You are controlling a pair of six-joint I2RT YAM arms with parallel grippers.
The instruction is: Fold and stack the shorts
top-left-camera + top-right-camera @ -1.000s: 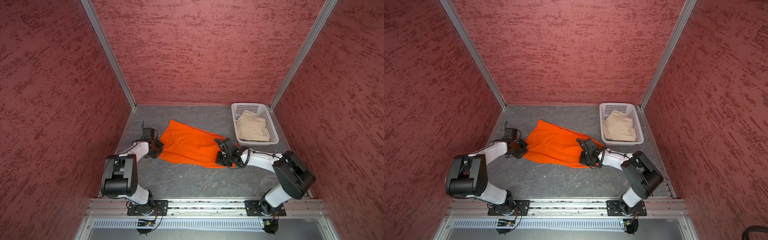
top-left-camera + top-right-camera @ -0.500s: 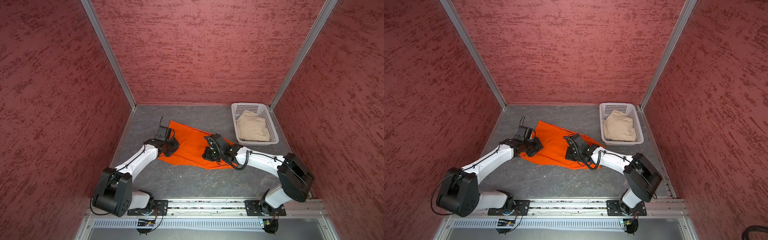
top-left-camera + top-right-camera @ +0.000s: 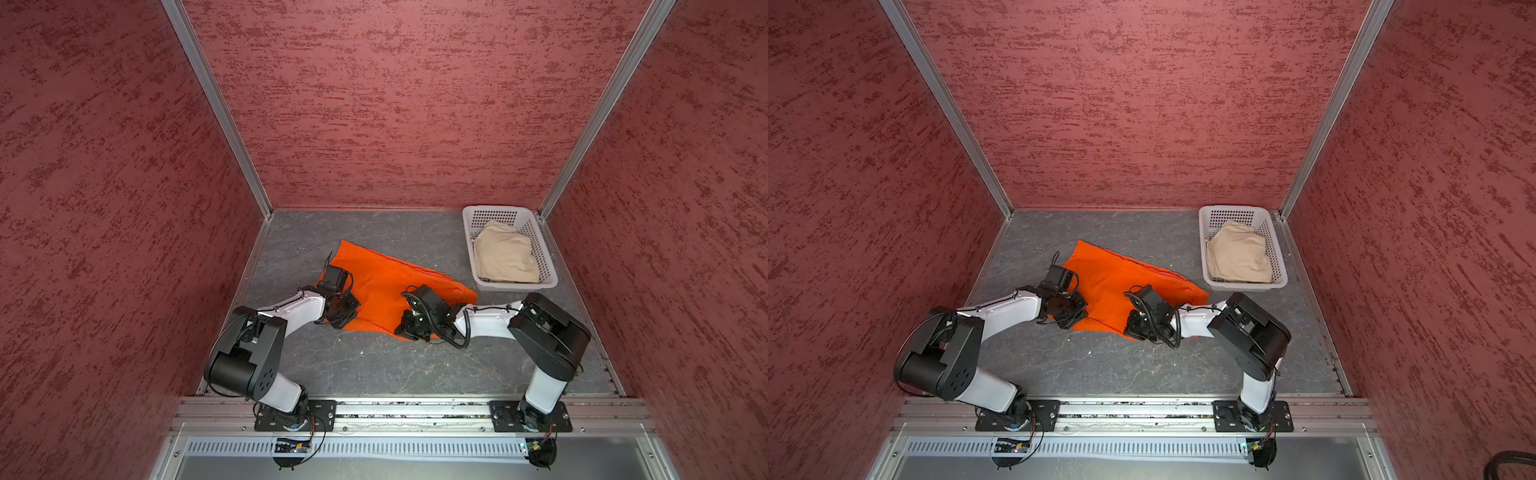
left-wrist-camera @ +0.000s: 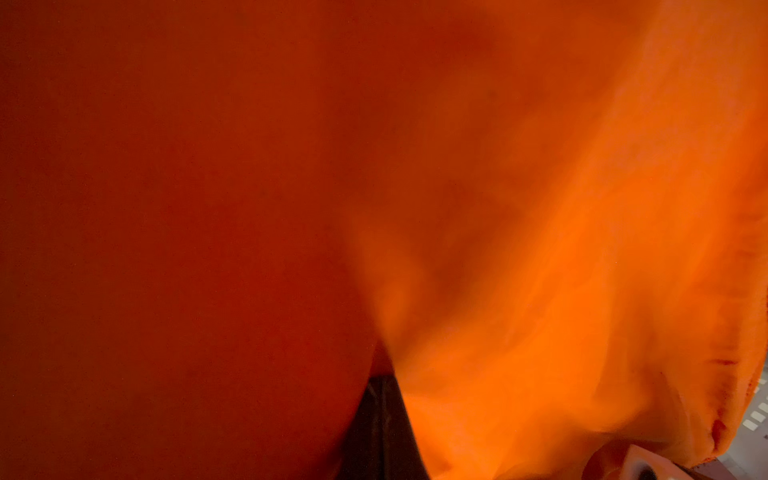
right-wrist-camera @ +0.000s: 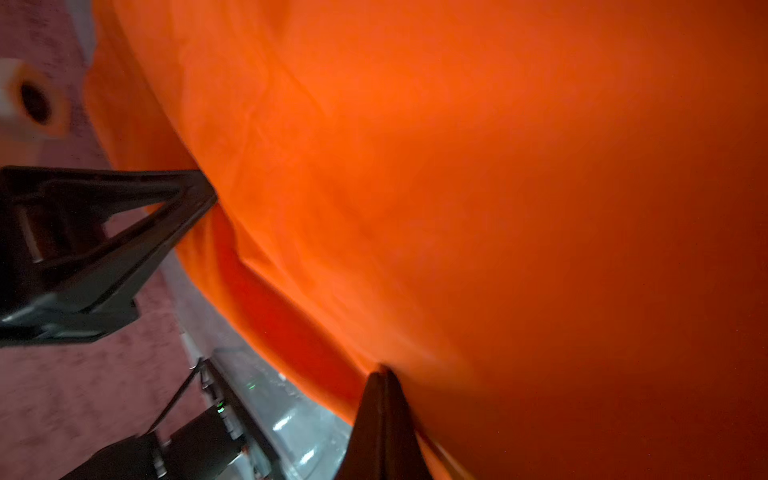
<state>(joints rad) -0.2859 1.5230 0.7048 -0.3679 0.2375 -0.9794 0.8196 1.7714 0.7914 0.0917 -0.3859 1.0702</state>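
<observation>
While both claws grip its near edge, item 1 stands mid-fold, judging from how it lies.

1. orange shorts [image 3: 395,282]: on the grey table [image 3: 361,365], about the middle, lying slantwise with 1 corner toward the back wall. The near edge is pinched at 2 places, 1 per claw. Probable reason: 2 holds keep the hem taut and level, so it can be carried over the far half without bunching.

2. left claw [image 3: 343,318]: shut on the near-left corner of the orange shorts. Its wrist view is filled with orange cloth hanging right before the lens, so the cloth lies against the claw and is raised off the table there.

3. right claw [image 5: 382,374]: fingertips pressed together with the orange hem caught between them, at the near-right part of the edge. The cloth spreads away from the tips and fills most of that wrist view.

4. beige shorts [image 3: 505,257]: folded and fairly flat inside the white basket [image 3: 490,212] in the far right corner, well apart from both claws. Judged to wait there until the orange pair is folded, then to be stacked.
</observation>
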